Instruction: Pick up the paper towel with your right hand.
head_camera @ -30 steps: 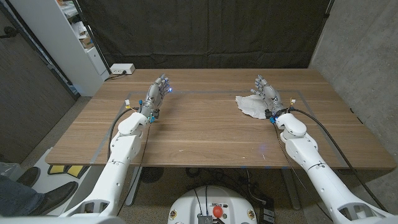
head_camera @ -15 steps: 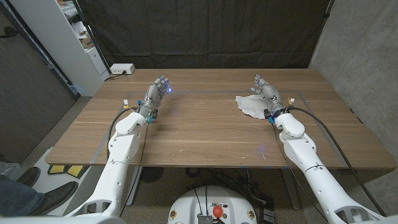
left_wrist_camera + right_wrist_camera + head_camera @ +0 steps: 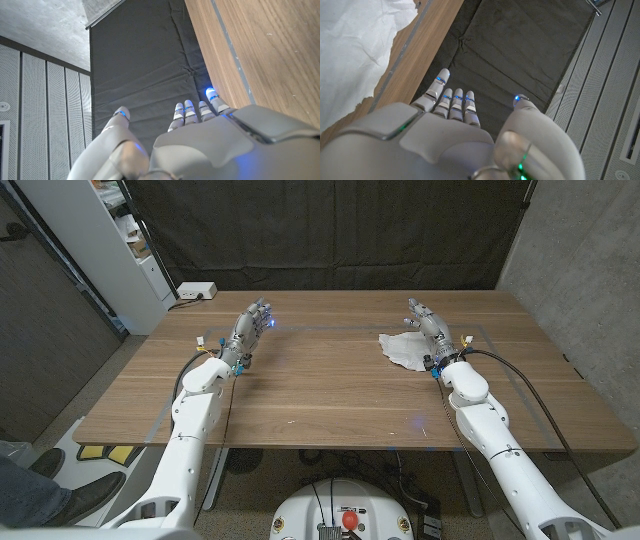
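Observation:
A crumpled white paper towel lies on the wooden table, right of centre toward the far side. My right hand stands just beside the towel's right edge, fingers straight and apart, holding nothing. In the right wrist view the paper towel spreads out alongside my right hand, whose fingers point past the table's far edge at the black curtain. My left hand stands at the table's left, fingers extended and empty; the left hand looks the same in its wrist view.
A thin taped rectangle marks the work area on the table. A white power strip lies on the far left corner beside a white shelf unit. A black curtain hangs behind. A person's shoes show at bottom left.
My right hand has shifted slightly and risen a little. The paper towel has not moved.

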